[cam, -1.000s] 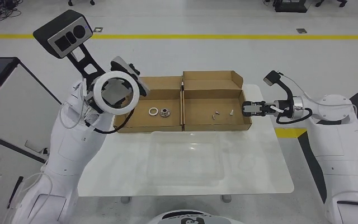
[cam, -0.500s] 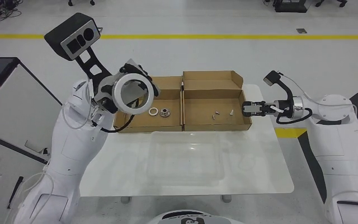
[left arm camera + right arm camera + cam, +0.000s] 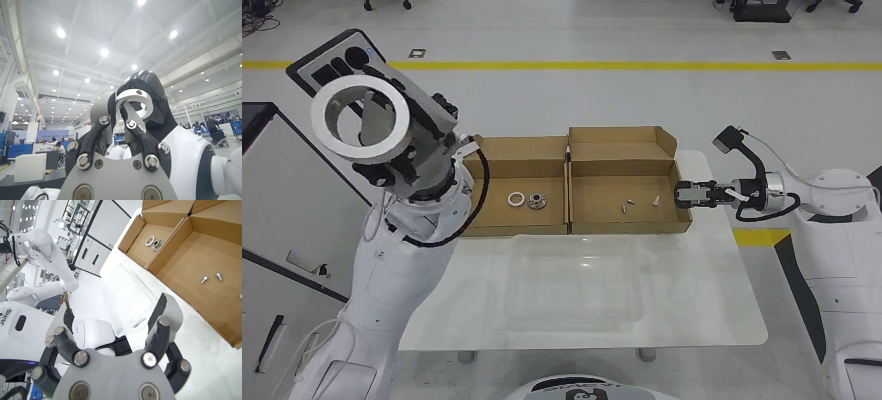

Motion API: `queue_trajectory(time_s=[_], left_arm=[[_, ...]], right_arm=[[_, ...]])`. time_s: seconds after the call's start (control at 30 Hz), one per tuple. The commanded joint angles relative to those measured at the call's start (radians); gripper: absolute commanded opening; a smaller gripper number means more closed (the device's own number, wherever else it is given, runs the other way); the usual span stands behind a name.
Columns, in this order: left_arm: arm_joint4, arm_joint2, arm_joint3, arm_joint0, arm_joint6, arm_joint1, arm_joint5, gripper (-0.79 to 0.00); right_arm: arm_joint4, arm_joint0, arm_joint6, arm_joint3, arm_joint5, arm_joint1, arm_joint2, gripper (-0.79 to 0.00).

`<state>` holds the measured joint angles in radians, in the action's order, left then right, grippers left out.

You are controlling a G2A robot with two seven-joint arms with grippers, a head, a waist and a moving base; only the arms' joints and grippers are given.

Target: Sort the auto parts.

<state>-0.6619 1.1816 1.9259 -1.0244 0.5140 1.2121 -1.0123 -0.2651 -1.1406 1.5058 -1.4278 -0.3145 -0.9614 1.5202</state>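
My left gripper (image 3: 118, 102) is raised high, close to the top camera, and shut on a silver metal ring (image 3: 132, 98), with one finger through its hole. In the top view that ring (image 3: 320, 120) looms large at the upper left. My right gripper (image 3: 682, 192) hangs open and holds nothing at the right wall of the right cardboard box (image 3: 602, 190); its own view shows the open gripper (image 3: 115, 306) as well. Three small bolts (image 3: 625, 208) (image 3: 656, 201) lie in that box. The left box (image 3: 487, 215) holds a smaller ring (image 3: 513, 199) and a flanged part (image 3: 536, 200).
A clear plastic tray (image 3: 572, 280) rests on the white table (image 3: 712, 300) in front of the two boxes. The boxes' rear flaps (image 3: 622, 135) stand up along the far side. Bare table surface lies to the right of the tray.
The left arm has swung up and toward the view's upper left, carrying the ring nearer the top camera. The right arm and the parts in the boxes have not moved.
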Motion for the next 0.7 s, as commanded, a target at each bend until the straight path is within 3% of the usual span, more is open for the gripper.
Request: queue_trajectory(time_s=[0.0, 0.3, 0.67], left_arm=[[0.05, 0.006, -0.017, -0.001, 0.037, 0.003, 0.0, -0.785], [0.212, 0.036, -0.049, -0.005, 0.177, -0.005, 0.015, -0.785], [0.05, 0.007, -0.008, -0.027, -0.019, 0.023, 0.0, -0.785]], right_arm=[[0.0, 0.0, 0.0, 0.0, 0.0, 0.0, 0.0, 0.0], [0.0, 0.0, 0.0, 0.0, 0.0, 0.0, 0.0, 0.0], [0.0, 0.0, 0.0, 0.0, 0.0, 0.0, 0.0, 0.0]])
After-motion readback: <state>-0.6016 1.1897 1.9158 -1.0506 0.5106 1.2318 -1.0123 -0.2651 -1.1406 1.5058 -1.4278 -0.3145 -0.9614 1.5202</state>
